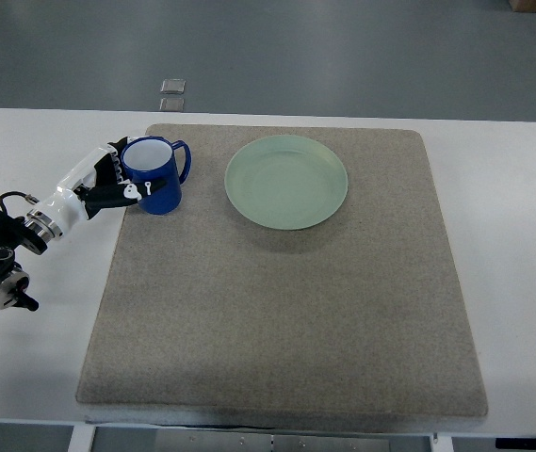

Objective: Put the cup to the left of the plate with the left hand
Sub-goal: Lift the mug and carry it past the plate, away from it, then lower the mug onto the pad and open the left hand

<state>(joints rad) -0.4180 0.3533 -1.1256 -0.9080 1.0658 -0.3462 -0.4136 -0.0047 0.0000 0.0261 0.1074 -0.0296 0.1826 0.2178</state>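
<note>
Left of the plate (pixel 286 181), my left hand (pixel 107 181) wraps its fingers around the upright cup (pixel 155 176), so a snagging release could tip it.

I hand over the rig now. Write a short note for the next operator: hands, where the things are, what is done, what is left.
Left hand: fingers wrapped around the blue cup, which is held upright just above the grey mat, handle pointing toward the plate.
Right hand: not in view.
Green plate: on the mat, right of the cup, a clear gap between them.
Done: the cup is left of the plate.
Left: set the cup down, open the fingers and pull the left arm away without tipping the cup.
</note>
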